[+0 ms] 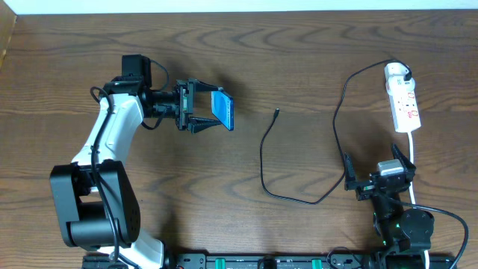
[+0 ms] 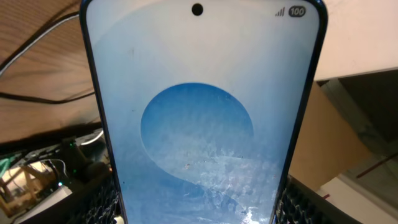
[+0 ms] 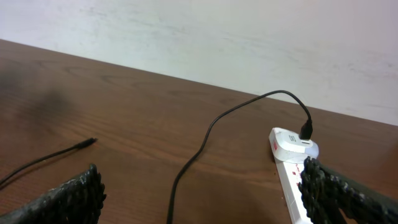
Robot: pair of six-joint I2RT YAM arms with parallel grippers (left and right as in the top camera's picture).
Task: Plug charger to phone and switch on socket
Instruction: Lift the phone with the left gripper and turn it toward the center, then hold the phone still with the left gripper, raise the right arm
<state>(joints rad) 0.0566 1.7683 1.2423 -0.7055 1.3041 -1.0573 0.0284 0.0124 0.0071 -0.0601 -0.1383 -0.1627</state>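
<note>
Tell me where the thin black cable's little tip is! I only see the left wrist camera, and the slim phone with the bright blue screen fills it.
Observer: The small connector tip of the long thin black cable lies loose on the brown wooden table, between the black-framed blue-screen phone and the narrow white power strip.
Operator: Is the other end plugged in?
Observer: Yes, into the strip's far end.
Operator: What's the other hand doing?
Observer: The right gripper is open and empty, near the strip's white cord.
</note>
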